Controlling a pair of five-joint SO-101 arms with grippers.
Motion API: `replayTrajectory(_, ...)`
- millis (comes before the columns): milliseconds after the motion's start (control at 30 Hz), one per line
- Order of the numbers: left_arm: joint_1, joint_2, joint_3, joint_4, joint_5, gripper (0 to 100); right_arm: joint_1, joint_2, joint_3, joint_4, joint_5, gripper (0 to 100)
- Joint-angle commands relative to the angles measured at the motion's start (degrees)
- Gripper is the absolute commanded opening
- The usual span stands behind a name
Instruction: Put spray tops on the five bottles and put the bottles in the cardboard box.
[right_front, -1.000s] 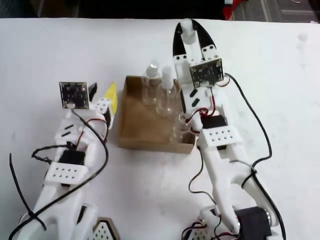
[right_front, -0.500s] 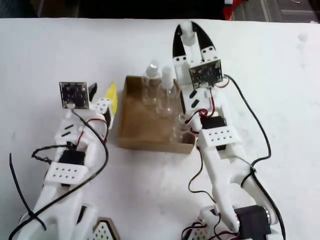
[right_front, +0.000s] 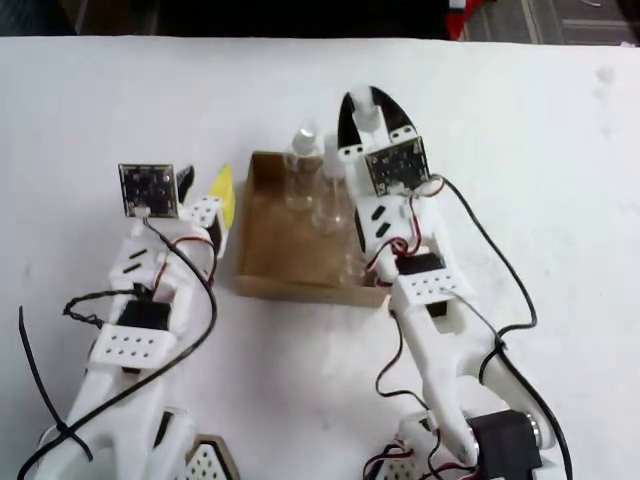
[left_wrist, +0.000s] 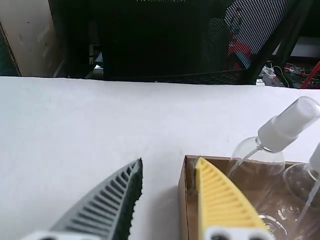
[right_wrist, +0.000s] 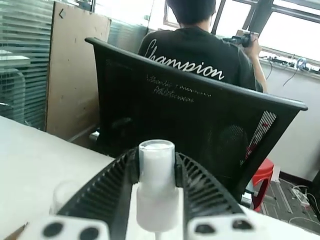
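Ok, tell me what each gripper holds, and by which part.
The right gripper is shut on a spray top, pinching the sides of its white cap. The left gripper is open and holds nothing.

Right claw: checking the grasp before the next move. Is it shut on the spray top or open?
Shut on the spray top: the right claw clamps it on both sides, with no gap showing.
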Motion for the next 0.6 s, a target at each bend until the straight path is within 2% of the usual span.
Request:
replayTrajectory(0,0.48,-1.63,-0.26,-1.49,-0.7,16,-0.04,-0.22,-0.09,-1.1,-4.04,1.5)
replayTrajectory(167,0.48,-1.63,-0.26,-1.49,-0.7,16,2.24,-0.22,-0.09,-1.01,-13.54,1.5)
replayTrajectory(400,0.48,-1.71,-0.26,-1.49,-0.7,16,2.68,-0.13,1.76,-1.01,-8.44,1.8)
replayTrajectory(567,0.48,-1.71,-0.26,-1.49,-0.7,16,2.59,-0.13,2.73,-0.92,-8.44,3.4)
